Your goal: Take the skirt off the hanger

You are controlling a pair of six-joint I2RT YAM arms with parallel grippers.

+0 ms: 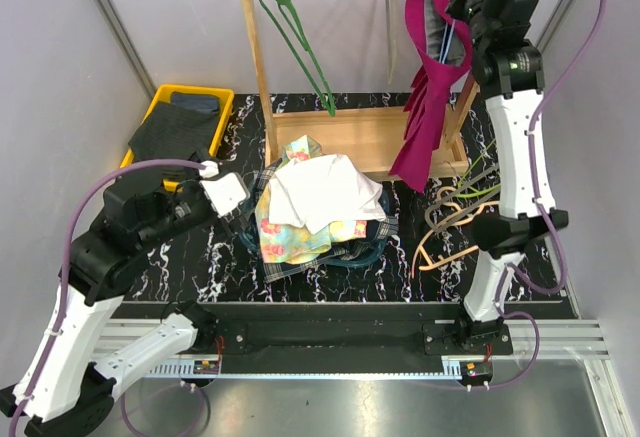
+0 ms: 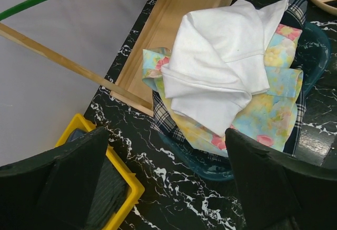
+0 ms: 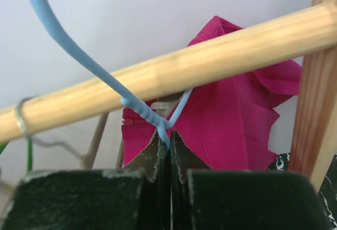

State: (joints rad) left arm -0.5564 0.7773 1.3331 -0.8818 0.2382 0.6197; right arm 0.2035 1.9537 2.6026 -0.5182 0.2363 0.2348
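Black marble-patterned table [image 1: 190, 257] fills the floor of a grey-walled cell. Nearest, the left gripper [image 2: 166, 151] hovers with its jaws spread wide and nothing between them. It looks down on one teal basin [image 2: 316, 46] heaped with folded clothes, a white garment [image 2: 221, 61] on top. To the far left sits one yellow tray [image 1: 165, 92] with dark cloth inside. At the right side lies a tangle of loose hangers [image 1: 460, 207]; I cannot count them.

Farther back stands one wooden rack. On its rail [image 3: 210, 64] I make out three hangers: a green hanger [image 1: 300, 42], a pale one, and a blue hanger [image 3: 79, 64]. The single magenta skirt [image 1: 425, 117] hangs from the blue hanger at the right end of the rail, close to the post. The right gripper [image 3: 168, 153] is pinched tight on the neck of this hanger, just under the hook.

I judge the step in hand is unhooking. The grip should be kept firm, because thin wire can turn between the pads. The hanger should rise until its hook clears the rail, then come forward, away from the post. After that the free left gripper could take the cloth and pull it off.
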